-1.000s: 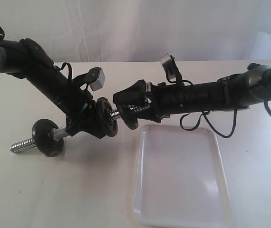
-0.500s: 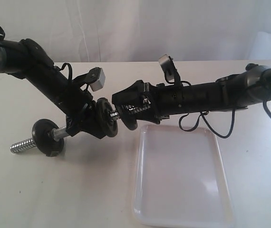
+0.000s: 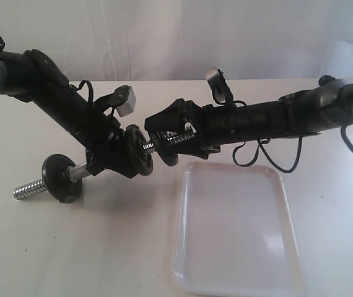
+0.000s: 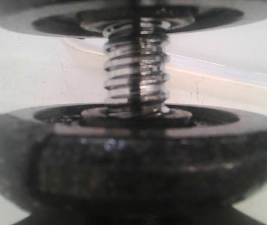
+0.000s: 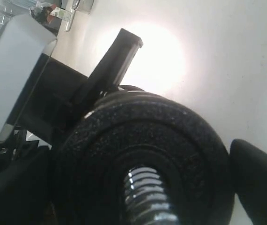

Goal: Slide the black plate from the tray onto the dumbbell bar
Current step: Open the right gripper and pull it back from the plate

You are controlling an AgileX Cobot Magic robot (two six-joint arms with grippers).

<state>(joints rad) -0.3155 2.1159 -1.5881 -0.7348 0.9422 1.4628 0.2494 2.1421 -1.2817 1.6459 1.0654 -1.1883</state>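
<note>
Over the last second our right arm has shifted a little. The black plate (image 3: 168,154) has stayed put on the threaded end of the dumbbell bar (image 3: 76,173), between the spread fingers of the right gripper (image 3: 161,137). In the wrist view the fingers stand against the plate's rim on both sides, so we judge the plate still gripped. The left gripper (image 3: 104,163) is clamped on the bar's smooth middle and holds it tilted off the table (image 3: 102,247). A second plate (image 3: 137,151) sits just beyond its fingers, and a third plate (image 3: 62,179) sits toward the low end. The tray (image 3: 232,235), below the right gripper, holds nothing. We think only a push inward or a release and withdrawal remains.

The plate is a round disc of pebbly, matte black metal with a raised inner ring. The bar is bright chrome with coarse thread, and the tray is glossy white plastic with a low rim and rounded corners.
</note>
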